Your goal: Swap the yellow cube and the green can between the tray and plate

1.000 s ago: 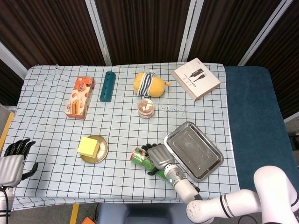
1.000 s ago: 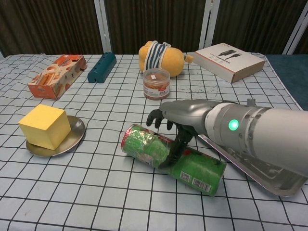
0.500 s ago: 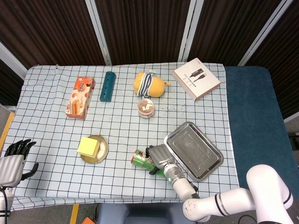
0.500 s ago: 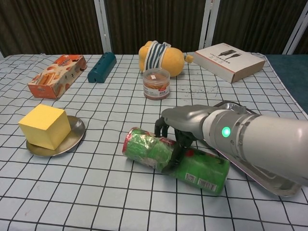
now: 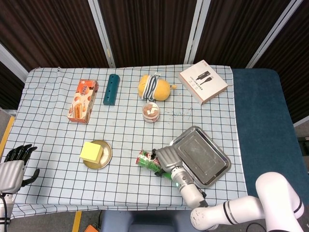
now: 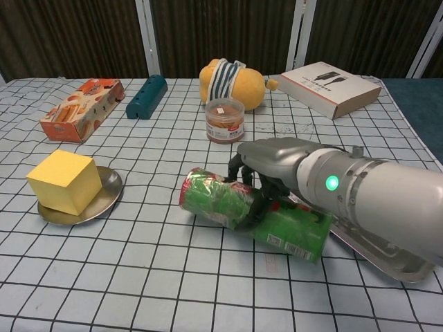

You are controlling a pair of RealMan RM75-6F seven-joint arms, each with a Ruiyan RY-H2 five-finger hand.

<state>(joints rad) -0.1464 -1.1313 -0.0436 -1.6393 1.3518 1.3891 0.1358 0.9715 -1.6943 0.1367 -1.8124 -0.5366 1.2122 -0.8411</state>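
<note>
Right hand (image 6: pixel 273 173) wrapped over the green can (image 6: pixel 252 214): the fingers (image 6: pixel 242 169) curl down the can's far side while the thumb presses its near side, so the can is gripped around its middle. The can lies on its side, roughly level, beneath the palm; whether it is clear of the tabletop (image 6: pixel 138 277) or only touching it cannot be told from either view. The tray (image 5: pixel 203 154) sits just behind the wrist side of the fingers, with nothing in it. Well beyond the fingertips, past the can's red-rimmed end, the yellow cube (image 6: pixel 64 181) rests on the plate (image 6: pixel 104 197).

Handling, as a judgement: the can's wall looks crinkled and thin, so it is probably light and easily dented; its glossy surface may slip and roll. The mid-body grasp across the round section seems the right place, with moderate pressure only.

Pose: the right forearm reaches in low from the tray side, palm facing down. The left hand (image 5: pixel 14 166) hangs at the tabletop's edge, far from everything, fingers apart and holding nothing.
</note>
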